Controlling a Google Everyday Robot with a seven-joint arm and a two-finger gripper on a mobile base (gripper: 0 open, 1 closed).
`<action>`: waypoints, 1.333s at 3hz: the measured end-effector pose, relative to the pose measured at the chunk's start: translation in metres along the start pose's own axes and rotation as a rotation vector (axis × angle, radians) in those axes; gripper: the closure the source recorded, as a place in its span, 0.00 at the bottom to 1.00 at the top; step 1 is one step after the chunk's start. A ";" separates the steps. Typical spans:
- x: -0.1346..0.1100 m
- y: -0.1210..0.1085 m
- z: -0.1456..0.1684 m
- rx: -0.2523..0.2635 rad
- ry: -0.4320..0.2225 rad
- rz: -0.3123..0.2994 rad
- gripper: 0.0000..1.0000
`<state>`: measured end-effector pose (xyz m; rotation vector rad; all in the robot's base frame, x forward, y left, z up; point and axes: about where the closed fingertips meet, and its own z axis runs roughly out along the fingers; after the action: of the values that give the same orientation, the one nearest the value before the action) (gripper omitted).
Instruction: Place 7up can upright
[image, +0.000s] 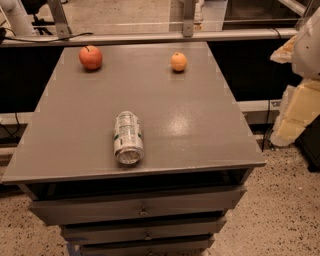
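The 7up can (128, 137) lies on its side on the grey cabinet top (190, 125), near the front edge and left of centre. Its shiny metal end faces the front, and its silver-white body with green markings points toward the back. My arm shows only at the right edge of the view. The gripper (286, 50) is up there beside the middle of the cabinet's right edge, well away from the can, with nothing seen in it.
A red apple (90, 57) sits at the back left of the top and a small orange fruit (178, 61) at the back right. Drawers (142, 210) run below the front edge. A rail (150, 36) crosses behind the cabinet. Speckled floor lies to the right.
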<state>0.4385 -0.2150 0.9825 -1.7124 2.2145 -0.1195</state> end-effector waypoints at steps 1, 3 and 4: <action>0.000 0.000 0.000 0.000 0.000 0.000 0.00; -0.041 -0.001 0.020 -0.002 -0.066 -0.151 0.00; -0.088 0.004 0.050 -0.012 -0.119 -0.361 0.00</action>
<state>0.4693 -0.1227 0.9532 -2.0525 1.8085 -0.0874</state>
